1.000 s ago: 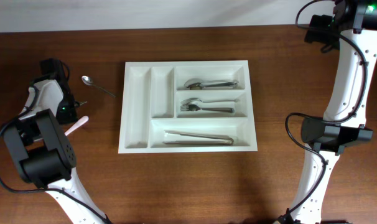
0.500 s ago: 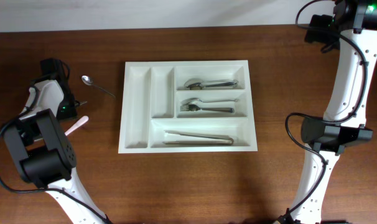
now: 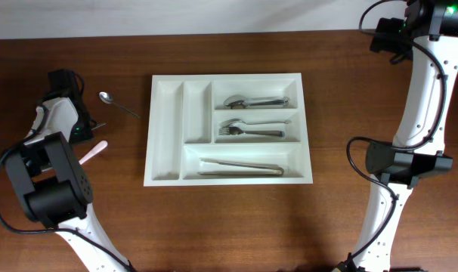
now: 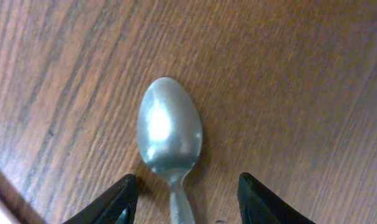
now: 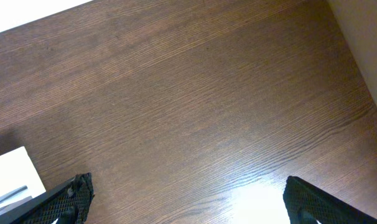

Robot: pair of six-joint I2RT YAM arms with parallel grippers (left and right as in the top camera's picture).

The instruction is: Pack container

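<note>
We're holding the L arm low over the table at its left side, wrist tipped down, L gripper straddling a spoon handle. Fingers are standing apart on either side, not pinching it yet, but they're closing. The spoon bowl is pointing away from the wrist cam. The R arm is reaching to the far right corner, R gripper gaping wide w/ nothing btwn its fingers, only bare wood below. The tray is sitting flat mid-table btwn both arms, apart from each. Its long axis is running left-right in the overhead view, the two narrow slots at the L arm's end and three wide slots w/ cutlery toward the R.
</note>
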